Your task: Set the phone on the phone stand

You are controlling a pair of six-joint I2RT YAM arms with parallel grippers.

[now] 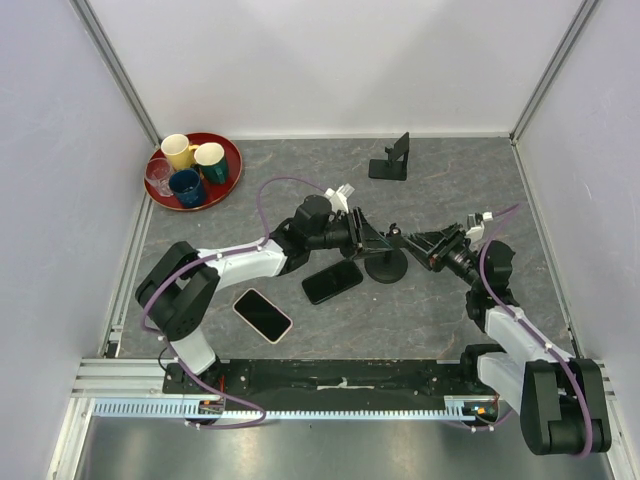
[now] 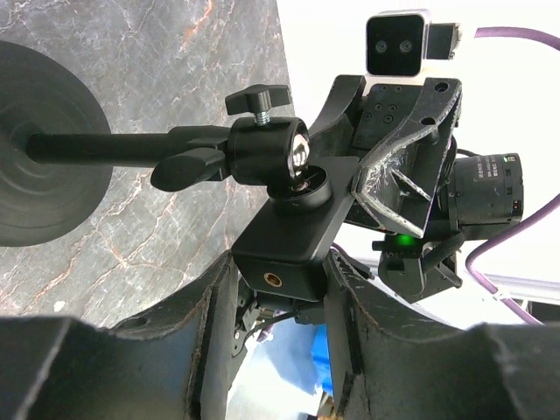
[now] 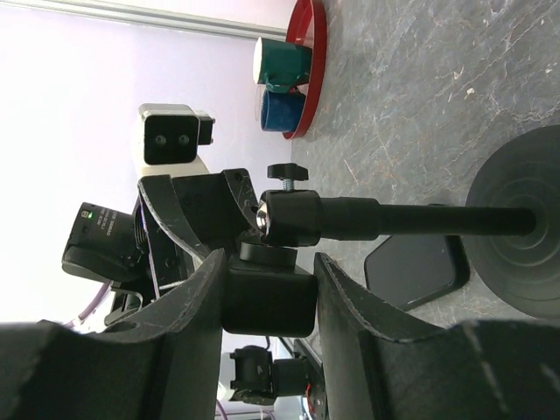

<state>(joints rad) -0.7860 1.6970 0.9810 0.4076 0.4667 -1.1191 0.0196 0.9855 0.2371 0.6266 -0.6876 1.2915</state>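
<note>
Top external: cups [image 1: 210,156] on red tray [image 1: 231,158]

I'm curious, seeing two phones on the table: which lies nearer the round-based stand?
The all-black flat phone, right beside the round-based black pole stand. The other, pale-rimmed phone lies farther left, apart from it.

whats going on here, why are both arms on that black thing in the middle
Both arms are holding the same object. The left gripper and the right gripper are each closed on the clamp head of a pole holder whose round base rests on the table. A black phone and a light-edged phone lie flat nearby, neither held. The small phone stand at the back has no phone on it.
</note>
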